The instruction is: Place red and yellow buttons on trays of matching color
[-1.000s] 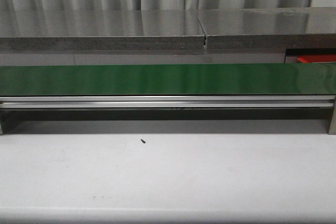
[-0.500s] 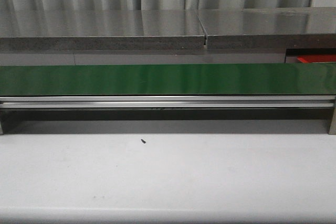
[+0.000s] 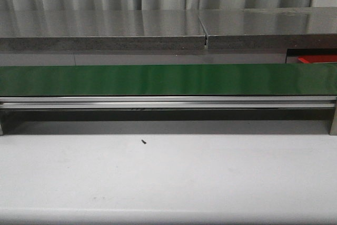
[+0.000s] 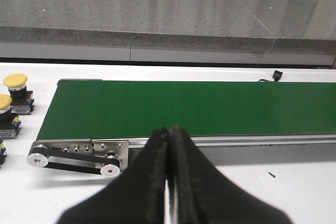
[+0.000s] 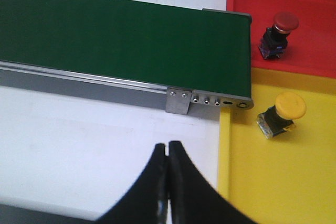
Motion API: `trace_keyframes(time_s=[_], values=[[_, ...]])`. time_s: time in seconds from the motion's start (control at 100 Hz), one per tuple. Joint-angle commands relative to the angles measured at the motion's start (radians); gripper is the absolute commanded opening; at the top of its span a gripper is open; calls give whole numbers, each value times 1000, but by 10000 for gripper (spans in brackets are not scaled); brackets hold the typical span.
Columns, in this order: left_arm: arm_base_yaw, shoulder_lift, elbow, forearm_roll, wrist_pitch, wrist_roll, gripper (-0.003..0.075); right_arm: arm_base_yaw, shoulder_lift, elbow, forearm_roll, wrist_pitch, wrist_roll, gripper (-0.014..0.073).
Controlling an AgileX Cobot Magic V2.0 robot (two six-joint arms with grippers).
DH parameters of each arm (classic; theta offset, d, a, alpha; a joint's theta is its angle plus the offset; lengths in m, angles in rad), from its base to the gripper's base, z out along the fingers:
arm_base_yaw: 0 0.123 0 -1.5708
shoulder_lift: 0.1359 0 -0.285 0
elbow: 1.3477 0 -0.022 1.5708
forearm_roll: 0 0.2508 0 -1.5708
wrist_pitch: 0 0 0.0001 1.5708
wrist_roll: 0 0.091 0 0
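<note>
Yellow buttons [image 4: 14, 81] are seen waiting on the tabletop beside the green belt's [image 4: 184, 107] end, near the left hand [image 4: 169, 132]; both hands are pressed together, empty. A pickup is judged next, requiring spread fingers.

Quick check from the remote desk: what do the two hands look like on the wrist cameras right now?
Both look alike. The left hand has two black fingers with a matte, slightly textured surface, broad at the base and tapering to narrow tips. The right hand shows the same black tapered fingers. No cables, labels or markings show on either, and no arm shows in the front view.
</note>
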Motion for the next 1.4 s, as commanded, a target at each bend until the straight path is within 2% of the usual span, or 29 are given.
trace_keyframes(time_s=[0.0, 0.2, 0.27, 0.34, 0.49, 0.57, 0.71, 0.78, 1.06, 1.39], values=[[-5, 8, -27, -16, -49, -2, 72, 0, -1, -23, 16, -53, -9, -67], [-5, 8, -27, -16, -38, -2, 433, 0, -1, -23, 16, -53, -9, -67], [-5, 8, -27, -16, -42, -2, 521, 0, -1, -23, 16, -53, -9, -67], [-5, 8, -27, -16, -44, -2, 564, 0, -1, -23, 16, -53, -9, -67], [-5, 15, -39, -16, -31, -11, 564, 0, -1, -23, 16, -53, -9, -67], [1, 43, -79, 20, 0, -91, 564, 0, -1, -23, 16, -53, -9, -67], [42, 154, -194, 227, 75, -302, 564, 0, -1, -23, 16, -53, -9, -67], [71, 232, -263, 308, 116, -352, 557, 0, -1, -23, 16, -53, -9, -67], [219, 563, -510, 311, 221, -364, 555, 0, -1, -23, 16, -53, -9, -67], [388, 880, -630, 266, 212, -364, 555, 0, -1, -23, 16, -53, -9, -67]])
